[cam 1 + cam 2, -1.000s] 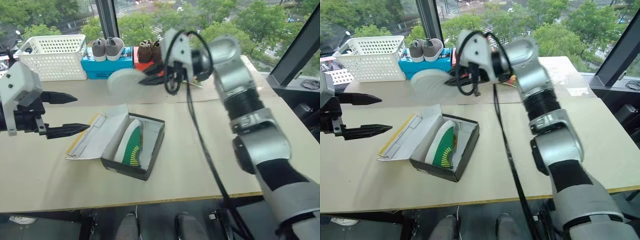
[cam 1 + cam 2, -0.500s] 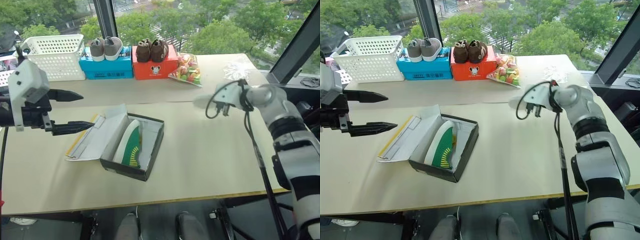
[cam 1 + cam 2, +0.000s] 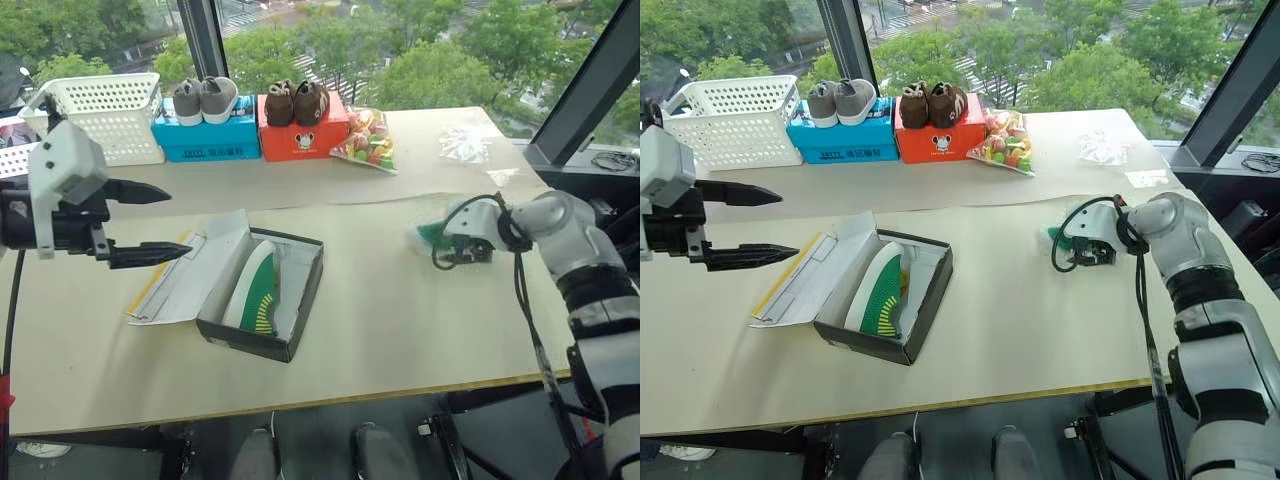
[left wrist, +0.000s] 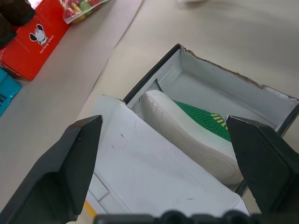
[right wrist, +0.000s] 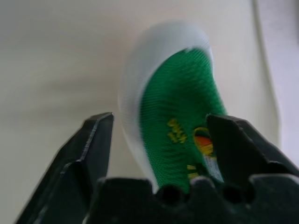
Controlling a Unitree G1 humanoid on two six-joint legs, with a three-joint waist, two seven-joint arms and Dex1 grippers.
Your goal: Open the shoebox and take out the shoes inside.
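Between the left gripper's widely parted black fingers, as its wrist camera sees it, lies the open shoebox with one green shoe in it. That shoe rests on its side, pale sole toward the folded-back lid, its long axis running along the box's length. From the head camera the left gripper hovers empty above the table, off to the box's left and over the lid's outer edge, so the shoe lies to its right and below. This arm looks the nearer one for the remaining shoe, and the reach would have to cross the lid and drop into the box.

Well apart on the robot's right, the right gripper stands with its fingers spread around the other green shoe, which lies on the tabletop; whether the pads touch it I cannot tell.

Part of the boxed shoe's heel is cut off by the box wall. The free shoe is largely hidden behind the right gripper in the head views, and blurred in the wrist view.
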